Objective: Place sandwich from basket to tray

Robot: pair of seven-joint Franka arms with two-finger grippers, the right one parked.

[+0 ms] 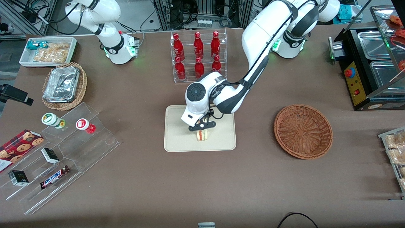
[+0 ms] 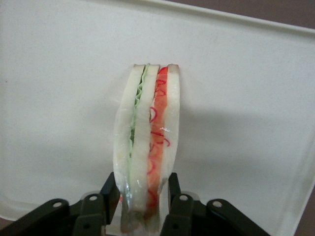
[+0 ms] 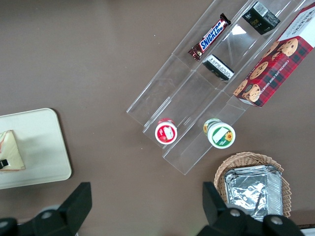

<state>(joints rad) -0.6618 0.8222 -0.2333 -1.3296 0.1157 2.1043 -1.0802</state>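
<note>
Front view
Claw [image 1: 202, 126]: over the tray [image 1: 177, 139], pointing down, clamped on the sandwich [image 1: 201, 135].
Sandwich: stands on edge on the tray, near the tray's middle, its upper part hidden by the claw.
Tray: cream, lies flat on the brown tabletop [image 1: 202, 186], nearer the camera than the bottle rack [image 1: 198, 56].
Basket [image 1: 303, 131]: round, reddish-brown wicker, nothing in it, on the tabletop well apart from the tray, toward the working arm's end.
Bottle rack: clear, holds red bottles in two rows.
Foil basket [image 1: 64, 86]: lighter wicker with foil containers, toward the parked arm's end.
White bin [image 1: 48, 51]: holds snack packs, farther from the camera than the foil basket.
Clear steps [image 1: 68, 152]: carry two small cups, a cookie box, two dark little boxes and a Snickers bar [image 1: 54, 177].

Left wrist view
Sandwich [image 2: 147, 147]: wrapped in clear film, white bread slices with green filling in one gap and red in the other; one end is pinched between the two black fingers [image 2: 180, 206].
Tray [image 2: 256, 98]: fills the background under the sandwich; its rim and a strip of tabletop show at the edge.

Right wrist view
Tray [image 3: 39, 147]: two rounded corners show, with the sandwich [image 3: 11, 150] on it.
Clear steps [image 3: 197, 98]: hold the Snickers bar [image 3: 209, 36], the cups and the cookie box.
</note>
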